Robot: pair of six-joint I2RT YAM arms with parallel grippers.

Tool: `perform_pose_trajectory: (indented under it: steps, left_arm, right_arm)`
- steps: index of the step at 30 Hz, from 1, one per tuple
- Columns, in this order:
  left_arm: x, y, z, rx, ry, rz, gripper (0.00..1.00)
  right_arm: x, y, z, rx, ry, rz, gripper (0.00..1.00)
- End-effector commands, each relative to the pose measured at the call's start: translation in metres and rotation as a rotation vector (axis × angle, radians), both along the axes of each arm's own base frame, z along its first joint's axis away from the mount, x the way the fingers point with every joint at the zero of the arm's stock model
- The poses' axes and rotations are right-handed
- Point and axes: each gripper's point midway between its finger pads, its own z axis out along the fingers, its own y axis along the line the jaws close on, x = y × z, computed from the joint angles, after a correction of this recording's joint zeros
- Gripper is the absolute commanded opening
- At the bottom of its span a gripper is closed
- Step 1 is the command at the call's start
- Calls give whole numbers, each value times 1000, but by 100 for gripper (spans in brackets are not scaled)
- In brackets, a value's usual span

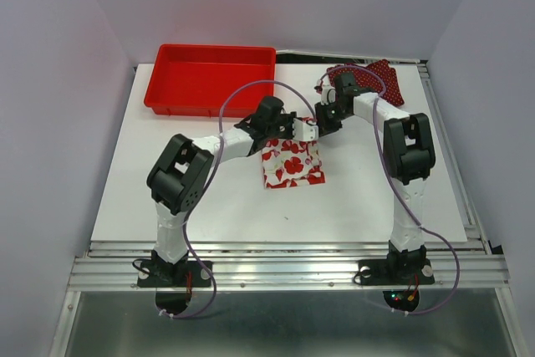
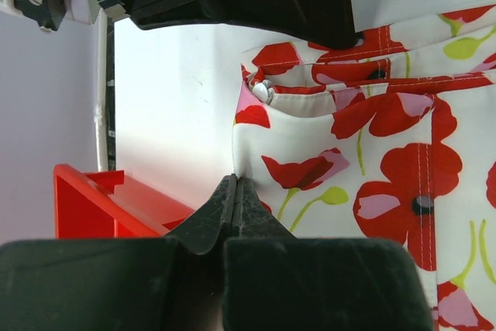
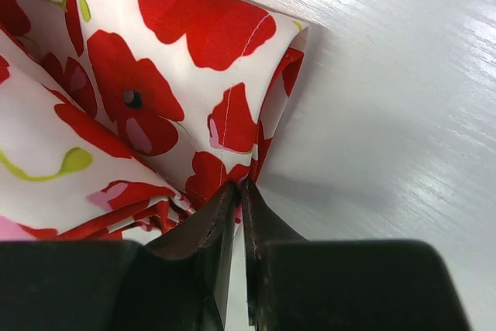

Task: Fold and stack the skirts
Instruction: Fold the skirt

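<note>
The left gripper [image 2: 235, 185] and right gripper [image 3: 239, 190] each pinch an edge of the flowered skirt [image 1: 292, 165], mid-frame. It looks light and limp, so the corners are probably the best hold.

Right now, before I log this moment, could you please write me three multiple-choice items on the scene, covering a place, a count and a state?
1. Where does the polka-dot skirt lie?
A) near left corner
B) far right corner of the table
C) table centre

2. How many skirts are in the red tray?
A) none
B) one
C) two

3. The left claw is:
A) wide open
B) shut on the floral skirt
C) shut on nothing

Answers:
1 B, the top view shows it lying there.
2 A, the tray's floor is bare.
3 B, the left wrist view shows it pinching the flowered edge.
</note>
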Motion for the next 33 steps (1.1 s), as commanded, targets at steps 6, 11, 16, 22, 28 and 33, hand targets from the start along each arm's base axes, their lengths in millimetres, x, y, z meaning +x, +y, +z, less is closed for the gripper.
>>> perform_pose_trajectory:
  steps: [6,11,16,22,28,33]
  left_arm:
    - [7,-26,22,-73,-22,-25,0]
    - [11,-34,15,-91,-11,-17,0]
    - [16,-41,2,-90,11,-10,0]
    - [20,-44,-18,-88,51,16,0]
    - [17,-45,-30,-74,69,12,0]
    - [21,-42,-39,-63,98,55,2]
  right_arm:
    - [3,7,1,36,-25,11,13]
    - [2,7,1,42,-22,14,12]
    - [3,7,4,39,-30,13,12]
    - [10,1,17,4,-74,-12,15]
    - [20,-27,52,-17,-105,-119,22]
    - [5,-27,84,73,-94,-149,25]
